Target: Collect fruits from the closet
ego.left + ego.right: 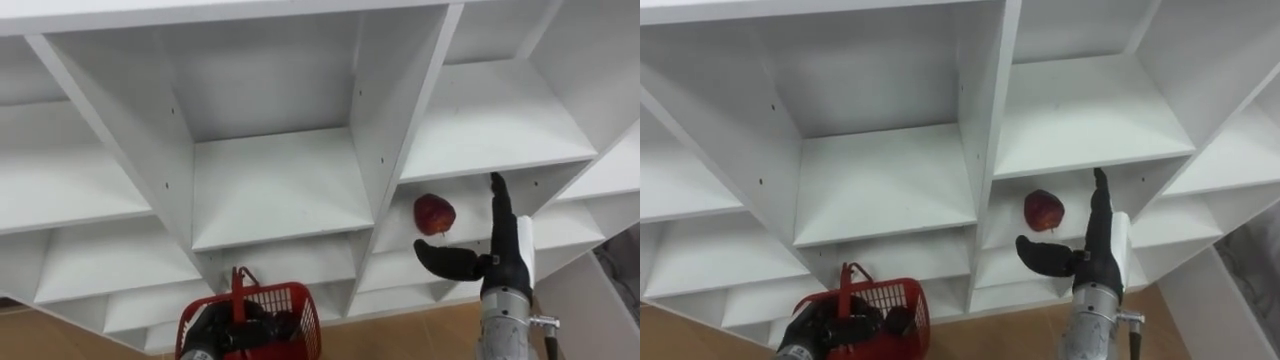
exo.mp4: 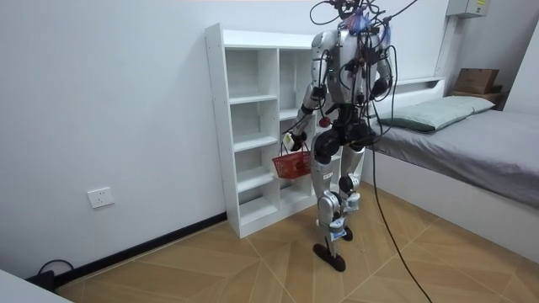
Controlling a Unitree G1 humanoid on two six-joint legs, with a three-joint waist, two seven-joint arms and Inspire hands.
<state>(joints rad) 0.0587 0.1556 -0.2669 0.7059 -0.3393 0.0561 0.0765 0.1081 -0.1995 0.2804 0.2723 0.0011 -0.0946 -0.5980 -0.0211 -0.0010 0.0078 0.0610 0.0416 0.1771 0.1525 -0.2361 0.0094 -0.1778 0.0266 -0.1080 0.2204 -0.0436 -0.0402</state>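
- Apple [image 1: 434, 214]: one, red, with a short stem. It lies on a shelf board in a column on the right of the closet [image 1: 280, 185], toward the left side of its compartment.
- Closet: one white open unit with several columns of compartments. In the eye views the other compartments show bare white boards.
- Right hand [image 1: 505, 262]: raised in front of the apple's compartment, just right of the fruit. Its fingers [image 1: 497, 195] are straight and point up, and the thumb is spread out to the left below the apple. A gap shows between hand and apple, so it holds nothing.
- Basket [image 1: 295, 300]: one, red plastic mesh with an upright red handle, low and near at the left.
- Left hand [image 1: 212, 332]: fingers wrapped round the basket's handle, and in the room view the basket hangs from it. Dark shapes show inside the basket, but whether they are fingers or contents cannot be told.
- Room view: the robot stands upright just in front of the closet, with one bed [image 2: 472, 135] to the room view's right and one wall socket [image 2: 100, 198] low on the left wall.
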